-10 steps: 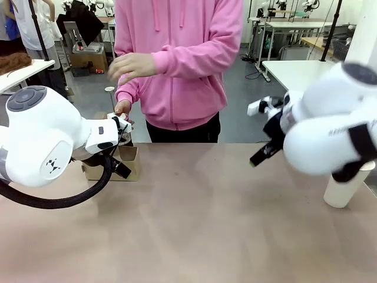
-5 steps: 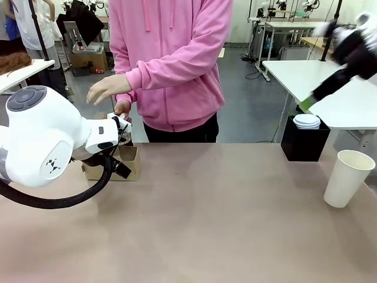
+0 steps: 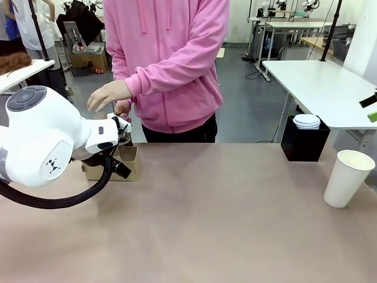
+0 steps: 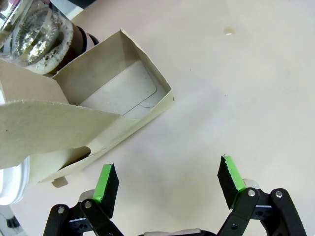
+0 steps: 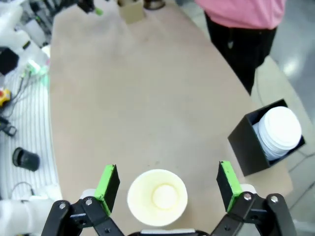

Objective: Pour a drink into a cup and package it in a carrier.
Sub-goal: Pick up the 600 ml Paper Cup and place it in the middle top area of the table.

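Pale brown tabletop [image 3: 206,224] fills the lower part of the front view, with a person in a pink hoodie at its far edge and workshop benches behind. The white paper cup [image 3: 347,177] stands upright and empty at the right edge of that frame, near a black box [image 3: 305,144] topped with white lids. The cardboard carrier [image 4: 93,69] sits at the upper left of the left wrist view, and the glass press jug [image 4: 37,34] of dark drink is in the corner at its far side; whether the jug stands inside the carrier I cannot tell. The person's hand [image 3: 109,94] hovers over that spot.

The left gripper [image 4: 167,172] has its jaws spread wide, holds nothing, and hangs over bare table just beside the carrier. The right gripper [image 5: 166,172] is equally wide and empty, looking at a slant into the cup, which shows at bottom centre between its fingers.

The cup looks light, thin-walled, and easy to crush or tip; a gentle squeeze across the mid-wall, below the rolled rim, seems safest. The jug is likely heavy, slick and breakable.
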Robot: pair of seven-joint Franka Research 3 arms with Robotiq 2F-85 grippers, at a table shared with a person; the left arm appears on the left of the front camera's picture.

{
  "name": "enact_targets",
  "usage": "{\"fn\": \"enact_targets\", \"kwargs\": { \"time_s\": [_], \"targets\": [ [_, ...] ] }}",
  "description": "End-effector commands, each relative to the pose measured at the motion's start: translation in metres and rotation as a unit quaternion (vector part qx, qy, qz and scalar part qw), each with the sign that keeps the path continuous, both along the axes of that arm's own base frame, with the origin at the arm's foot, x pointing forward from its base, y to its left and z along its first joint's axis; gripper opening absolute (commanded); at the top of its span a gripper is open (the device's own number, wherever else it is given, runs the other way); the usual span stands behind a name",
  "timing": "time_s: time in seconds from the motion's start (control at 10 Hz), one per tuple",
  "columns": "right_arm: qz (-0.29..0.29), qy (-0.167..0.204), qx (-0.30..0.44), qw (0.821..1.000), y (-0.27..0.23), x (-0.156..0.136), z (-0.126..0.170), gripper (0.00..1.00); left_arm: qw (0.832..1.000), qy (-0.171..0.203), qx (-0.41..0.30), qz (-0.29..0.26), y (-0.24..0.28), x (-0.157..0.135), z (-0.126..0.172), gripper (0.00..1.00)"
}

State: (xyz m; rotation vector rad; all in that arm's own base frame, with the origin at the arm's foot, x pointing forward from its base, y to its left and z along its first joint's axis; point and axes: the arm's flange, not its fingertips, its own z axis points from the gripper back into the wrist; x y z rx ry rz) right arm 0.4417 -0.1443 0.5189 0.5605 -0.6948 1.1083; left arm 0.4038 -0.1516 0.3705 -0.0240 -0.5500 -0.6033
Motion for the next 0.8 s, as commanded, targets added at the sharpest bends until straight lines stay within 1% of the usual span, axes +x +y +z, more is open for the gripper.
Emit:
{"fn": "enact_targets", "kwargs": {
  "time_s": [0.0, 0.1, 0.2, 0.5, 0.6, 0.7],
  "targets": [
    [0.015, -0.004, 0.069, 0.997, -0.015, 0.016, -0.040, 1.00, 1.000, 0.000, 0.000, 0.000, 0.000, 0.000, 0.000, 1.00],
    [-0.015, -0.005, 0.072, 0.997, -0.008, 0.016, -0.049, 1.00, 1.000, 0.000, 0.000, 0.000, 0.000, 0.000, 0.000, 1.00],
    [0.006, -0.008, 0.029, 1.000, -0.012, 0.004, -0.024, 1.00, 1.000, 0.000, 0.000, 0.000, 0.000, 0.000, 0.000, 1.00],
    [0.006, -0.008, 0.029, 1.000, -0.012, 0.004, -0.024, 1.00, 1.000, 0.000, 0.000, 0.000, 0.000, 0.000, 0.000, 1.00],
    [0.001, -0.011, 0.037, 0.999, -0.014, 0.010, -0.036, 1.00, 1.000, 0.000, 0.000, 0.000, 0.000, 0.000, 0.000, 1.00],
    [-0.017, -0.032, 0.065, 0.997, -0.035, 0.012, -0.042, 1.00, 1.000, 0.000, 0.000, 0.000, 0.000, 0.000, 0.000, 1.00]
  ]
}}
